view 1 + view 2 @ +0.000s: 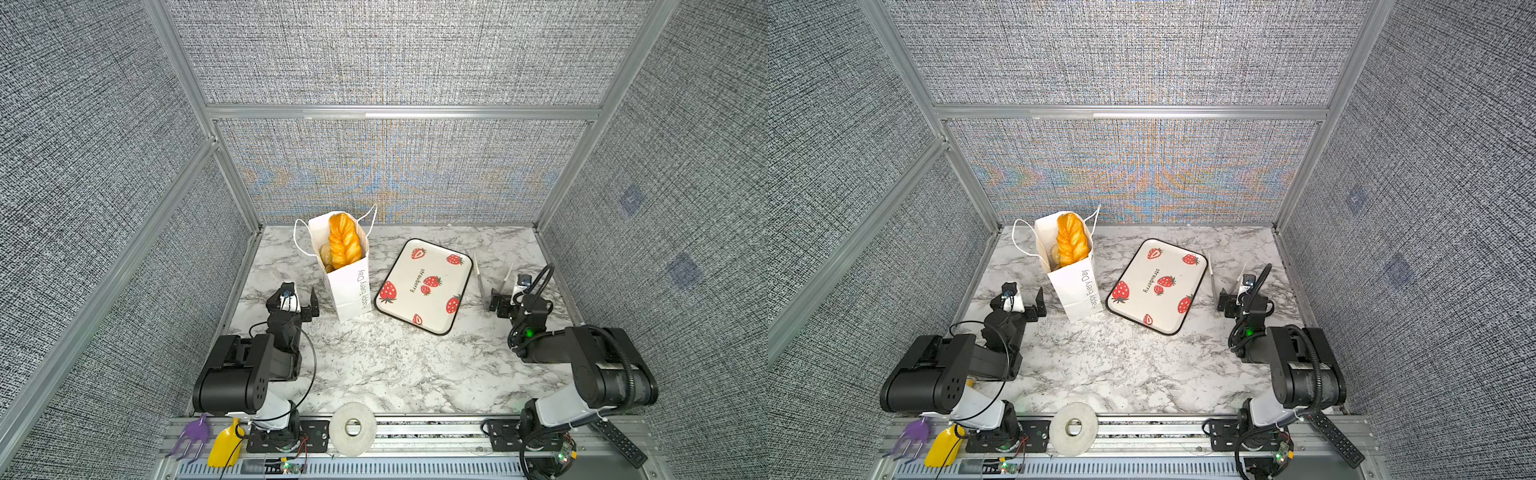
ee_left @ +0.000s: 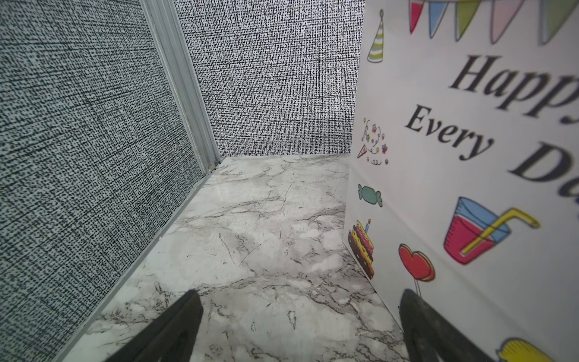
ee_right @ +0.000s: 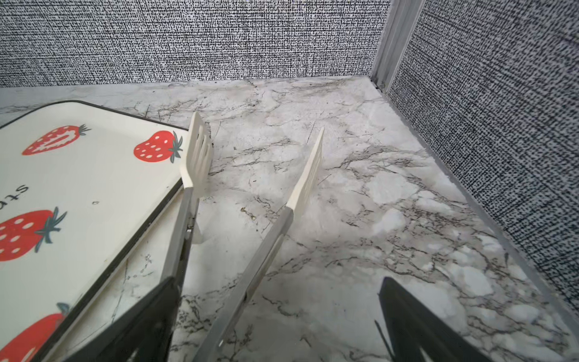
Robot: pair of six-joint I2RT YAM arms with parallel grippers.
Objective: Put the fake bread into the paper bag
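Status: fake bread [image 1: 343,241] in paper bag [image 1: 351,291], both grippers wide open

Underneath it all, marble table [image 1: 374,365]. Flat just right of the bag, strawberry-print tray [image 1: 405,272]. Bag upright with its mouth open. A braided loaf sticks up out of it, and smaller rolls [image 1: 326,255] sit down inside. Low just left of the bag, left gripper [image 2: 299,296], jaws spread wide, nothing held; one finger is close to the bag's printed face, contact unclear. Well right of the bag, past the tray, right gripper [image 3: 278,281], jaws spread wide. Between them run tongs [image 3: 272,235], one arm against a finger, the other arm clear.
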